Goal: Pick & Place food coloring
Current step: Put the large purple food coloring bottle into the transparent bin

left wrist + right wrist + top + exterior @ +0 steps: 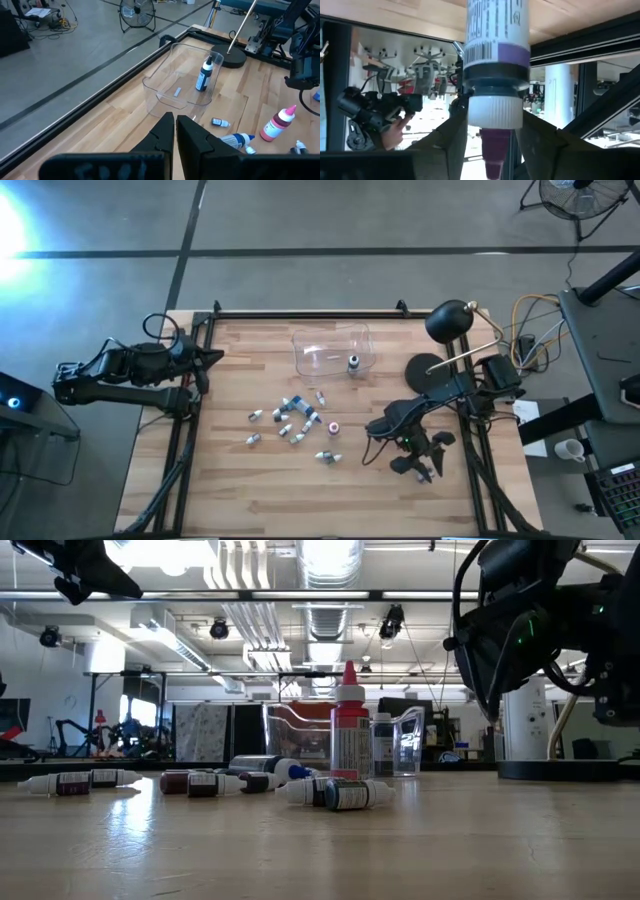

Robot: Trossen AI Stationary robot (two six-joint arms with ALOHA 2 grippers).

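Several tiny food coloring bottles (295,420) lie on their sides mid-table, and they also show in the low view (330,793). A red one (349,730) stands upright among them. The clear tub (333,348) sits toward the far edge with one dark-capped bottle (204,75) upright in it. My right gripper (422,463) is raised above the table's right near part, turned upside down and shut on a purple-banded bottle (496,45). My left gripper (175,134) is shut and waits at the table's left edge (205,358). My right gripper pinches the purple-banded bottle at its white cap (495,112), with one finger (452,142) on each side. The cap end points up and the body reaches down below the fingertips, across the fingers. The bottle is lifted clear of the table.
A black desk lamp stands on its round base (430,370) at the right far part, with its head (450,320) over the far edge. Black frame rails (300,315) run around the table. Bare wood (300,500) lies along the near edge.
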